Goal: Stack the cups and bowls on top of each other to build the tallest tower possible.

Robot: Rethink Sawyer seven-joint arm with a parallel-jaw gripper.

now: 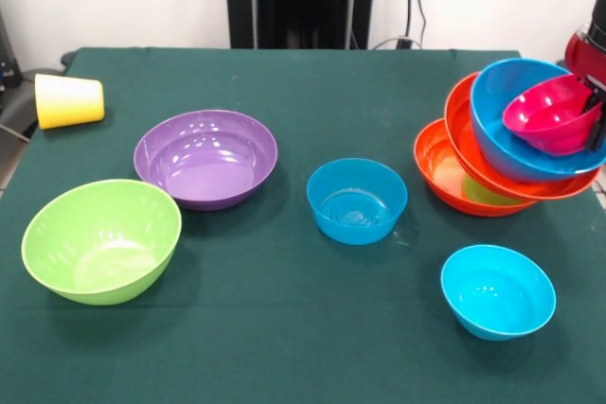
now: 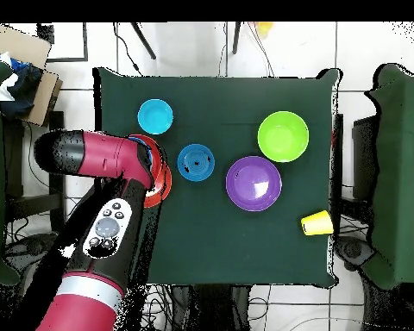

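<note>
Placing the pink bowl (image 1: 551,115) on the tower (image 1: 511,144) at the table's (image 1: 284,328) edge.

The gripper (image 1: 597,111) is showing at the right edge of the front view, its jaws gripping the pink bowl's rim. The tower is leaning: two orange bowls (image 1: 464,172) with something green between them, a tilted blue bowl (image 1: 516,125), the pink one nesting inside. Next it is calling, I judge, for a gentle release without tipping the pile, then fetching the loose blue bowl (image 1: 357,200).

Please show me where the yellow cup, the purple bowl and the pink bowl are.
Yellow cup (image 1: 69,101), front view, its side wall.
Purple bowl (image 1: 205,154), front view, its inner floor.
Pink bowl (image 1: 549,113), front view, its inside.
</note>
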